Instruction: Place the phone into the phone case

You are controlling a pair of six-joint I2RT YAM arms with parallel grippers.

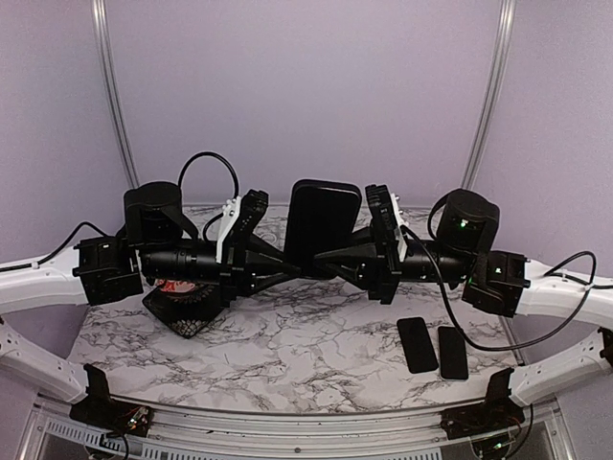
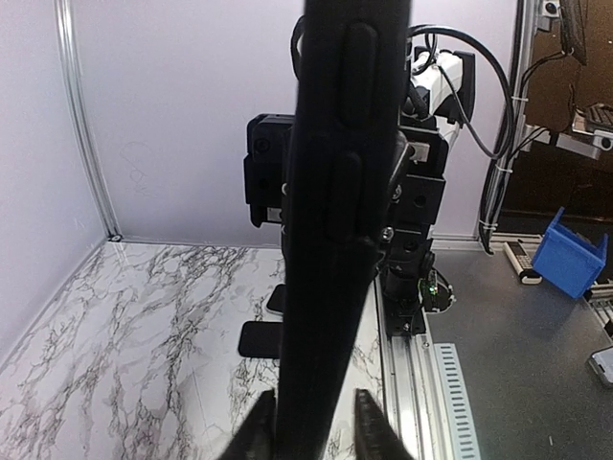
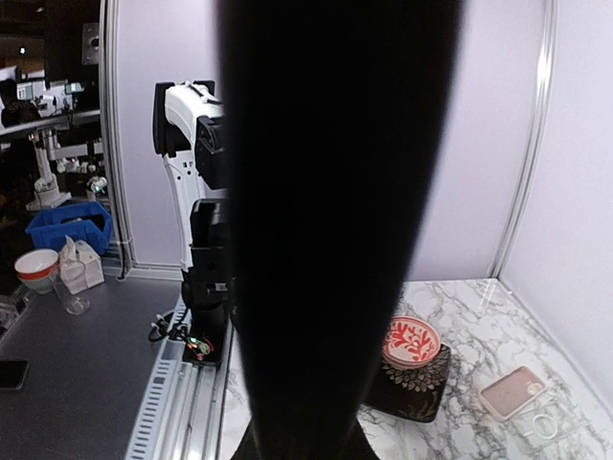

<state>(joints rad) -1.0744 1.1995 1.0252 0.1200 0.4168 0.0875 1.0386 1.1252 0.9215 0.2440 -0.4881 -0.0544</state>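
Observation:
A black phone case (image 1: 324, 222) stands upright in the air above the middle of the marble table (image 1: 306, 355). My left gripper (image 1: 289, 262) is opening at its lower left edge and my right gripper (image 1: 332, 255) is shut on its lower right edge. In the left wrist view the case (image 2: 335, 192) shows edge-on with raised side buttons, between my fingers (image 2: 261, 431). In the right wrist view the case (image 3: 326, 192) fills the middle and hides most of my gripper (image 3: 302, 450). Two dark phones (image 1: 417, 343) (image 1: 452, 352) lie flat at the near right. I cannot tell if a phone is inside the case.
A red-patterned bowl (image 3: 412, 340) sits on a dark mat (image 1: 187, 311) at the left, under my left arm. A pink phone-like slab (image 3: 512, 391) and a clear case (image 3: 544, 424) lie beyond the mat. Purple walls enclose the table.

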